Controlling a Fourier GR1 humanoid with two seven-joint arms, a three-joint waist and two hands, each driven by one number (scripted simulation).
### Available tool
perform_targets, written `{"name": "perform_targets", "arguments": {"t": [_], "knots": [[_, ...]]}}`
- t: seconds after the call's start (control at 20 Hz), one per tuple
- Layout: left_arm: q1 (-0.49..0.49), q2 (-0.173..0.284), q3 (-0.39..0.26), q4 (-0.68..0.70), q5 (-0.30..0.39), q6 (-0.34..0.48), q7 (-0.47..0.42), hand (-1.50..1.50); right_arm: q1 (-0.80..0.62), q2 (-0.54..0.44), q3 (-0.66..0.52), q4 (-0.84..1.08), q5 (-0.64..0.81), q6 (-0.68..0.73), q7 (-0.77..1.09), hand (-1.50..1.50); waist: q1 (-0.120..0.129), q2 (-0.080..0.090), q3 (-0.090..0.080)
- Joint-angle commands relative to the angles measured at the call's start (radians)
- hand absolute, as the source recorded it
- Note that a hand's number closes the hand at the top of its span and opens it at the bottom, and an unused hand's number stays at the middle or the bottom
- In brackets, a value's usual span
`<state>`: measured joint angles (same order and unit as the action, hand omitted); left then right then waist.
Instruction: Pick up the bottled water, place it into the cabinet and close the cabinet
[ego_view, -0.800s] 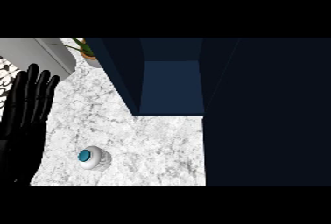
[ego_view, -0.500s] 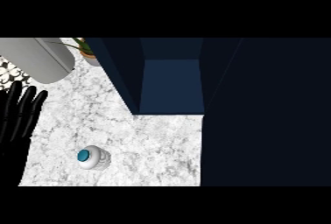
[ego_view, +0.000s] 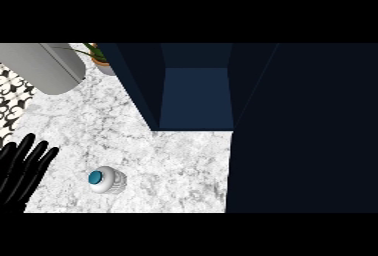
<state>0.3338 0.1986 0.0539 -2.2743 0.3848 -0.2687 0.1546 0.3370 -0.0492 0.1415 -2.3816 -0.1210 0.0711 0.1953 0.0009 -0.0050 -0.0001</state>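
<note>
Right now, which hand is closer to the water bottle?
The left hand. It rests open at the view's left edge, fingers up, just left of the bottle and not touching it. The right hand does not show in the view at all.

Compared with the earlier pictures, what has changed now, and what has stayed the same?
The left hand moved down along the view's left edge, fingers straight, holding nothing. The grey object at the top left stayed put. The bottle stayed upright on the counter, untouched, and the cabinet stayed open.
</note>
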Motion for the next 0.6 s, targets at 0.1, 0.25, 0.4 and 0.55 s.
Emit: {"name": "perform_targets", "arguments": {"t": [0.1, 0.25, 0.4, 0.55], "knots": [[0.156, -0.018, 0.014, -0.129, 0.011, -0.022, 0.059, -1.50, 0.145, -0.009, 0.028, -0.109, -0.008, 0.042, 0.003, -1.50, 0.000, 0.001, 0.000], [0.121, -0.033, 0.032, -0.072, 0.008, -0.036, 0.037, -1.50, 0.184, -0.007, 0.059, -0.207, -0.011, 0.025, 0.066, -1.50, -0.003, 0.002, 0.000], [0.228, -0.065, 0.027, -0.024, -0.054, -0.122, -0.094, -1.50, 0.212, -0.001, 0.071, -0.200, 0.000, 0.032, 0.024, -1.50, 0.003, 0.000, -0.001], [0.263, -0.072, 0.001, -0.123, -0.082, -0.089, -0.008, -1.50, 0.271, -0.011, 0.071, -0.205, -0.015, 0.055, -0.017, -1.50, 0.000, 0.000, 0.000]]}}
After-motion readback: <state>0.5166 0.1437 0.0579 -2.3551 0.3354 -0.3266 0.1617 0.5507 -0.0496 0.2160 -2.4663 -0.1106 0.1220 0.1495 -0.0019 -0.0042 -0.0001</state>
